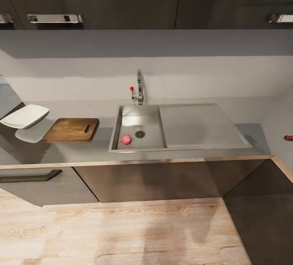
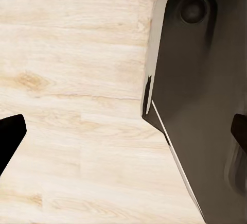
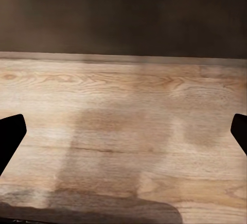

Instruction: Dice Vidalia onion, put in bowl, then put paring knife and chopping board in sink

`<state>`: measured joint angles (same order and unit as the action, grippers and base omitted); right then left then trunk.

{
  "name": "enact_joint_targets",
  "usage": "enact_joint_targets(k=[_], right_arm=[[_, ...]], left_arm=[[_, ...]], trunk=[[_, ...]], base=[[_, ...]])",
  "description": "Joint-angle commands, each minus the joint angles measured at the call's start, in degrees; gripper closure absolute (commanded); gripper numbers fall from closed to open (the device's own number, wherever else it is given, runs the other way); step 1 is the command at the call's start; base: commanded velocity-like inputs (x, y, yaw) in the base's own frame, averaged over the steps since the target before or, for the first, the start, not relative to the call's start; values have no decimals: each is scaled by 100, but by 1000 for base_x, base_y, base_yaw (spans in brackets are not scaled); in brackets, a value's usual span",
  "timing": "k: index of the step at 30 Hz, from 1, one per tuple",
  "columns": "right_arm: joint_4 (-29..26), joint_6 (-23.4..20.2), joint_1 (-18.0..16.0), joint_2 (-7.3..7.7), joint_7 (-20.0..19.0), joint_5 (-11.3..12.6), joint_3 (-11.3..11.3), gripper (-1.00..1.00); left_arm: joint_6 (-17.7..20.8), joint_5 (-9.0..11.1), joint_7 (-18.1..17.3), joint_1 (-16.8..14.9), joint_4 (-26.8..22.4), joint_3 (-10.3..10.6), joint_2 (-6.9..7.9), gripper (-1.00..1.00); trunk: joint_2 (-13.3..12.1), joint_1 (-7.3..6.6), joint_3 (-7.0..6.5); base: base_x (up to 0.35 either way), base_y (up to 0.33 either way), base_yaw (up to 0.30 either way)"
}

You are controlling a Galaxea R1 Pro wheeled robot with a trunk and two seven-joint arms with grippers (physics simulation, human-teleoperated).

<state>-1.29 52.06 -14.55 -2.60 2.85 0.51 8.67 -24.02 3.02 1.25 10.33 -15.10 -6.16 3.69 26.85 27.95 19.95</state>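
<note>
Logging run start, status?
Both grippers open over floor, empty. Onion in sink by drain. Board and bowl left of sink. Nothing blocking.

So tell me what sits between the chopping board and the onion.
In the head view, a bare strip of countertop and the sink's left wall separate the chopping board from the onion; nothing else lies there.

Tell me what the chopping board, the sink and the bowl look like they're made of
The chopping board looks like brown wood, with visible grain. The sink seems brushed grey steel, given its dull metallic sheen. The bowl is smooth, plain white, perhaps ceramic or plastic.
</note>
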Motion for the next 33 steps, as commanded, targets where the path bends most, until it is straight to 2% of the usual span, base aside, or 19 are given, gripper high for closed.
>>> enact_joint_targets(k=[1,15,21,23,24,25,26,27,28,30,33], right_arm=[[6,15,-4,0,30,4,38,-100],[6,14,-4,-15,35,1,38,-100],[6,14,-4,-12,34,1,38,-100],[6,14,-4,-12,34,1,38,-100],[8,14,-4,-16,36,1,38,-100],[7,14,-4,-18,38,1,38,-100],[7,14,-4,-19,38,1,38,-100],[8,14,-4,-19,39,1,38,-100],[8,14,-4,-20,38,1,38,-100],[8,14,-4,-20,38,1,38,-100],[10,11,-4,-21,39,1,38,-100]], left_arm=[[-6,29,5,4,-10,10,0,-100],[3,23,8,4,-64,8,-22,-100],[182,19,31,4,-440,9,-119,-100],[562,9,36,4,-690,14,-161,-100],[1521,-3,35,4,-1186,17,-191,-100],[2101,-6,31,4,-1533,17,-198,-100],[2393,-7,30,4,-1730,19,-200,-100],[2952,-9,25,4,-2153,22,-203,-100],[3686,-8,20,4,-2817,29,-207,-100],[4086,-6,19,4,-3248,32,-208,-100],[4878,-4,17,4,-4293,41,-210,-100]], trunk=[[8,3,7],[8,3,7],[8,3,7],[8,3,7],[8,3,7],[8,3,7],[8,3,7],[8,3,7],[8,3,7],[8,3,7],[8,3,7]], base=[[0,0,-4],[0,0,0],[0,0,0],[0,0,0],[0,0,0],[0,0,0],[0,0,0],[0,0,0],[0,0,0],[0,0,0],[0,0,0]])
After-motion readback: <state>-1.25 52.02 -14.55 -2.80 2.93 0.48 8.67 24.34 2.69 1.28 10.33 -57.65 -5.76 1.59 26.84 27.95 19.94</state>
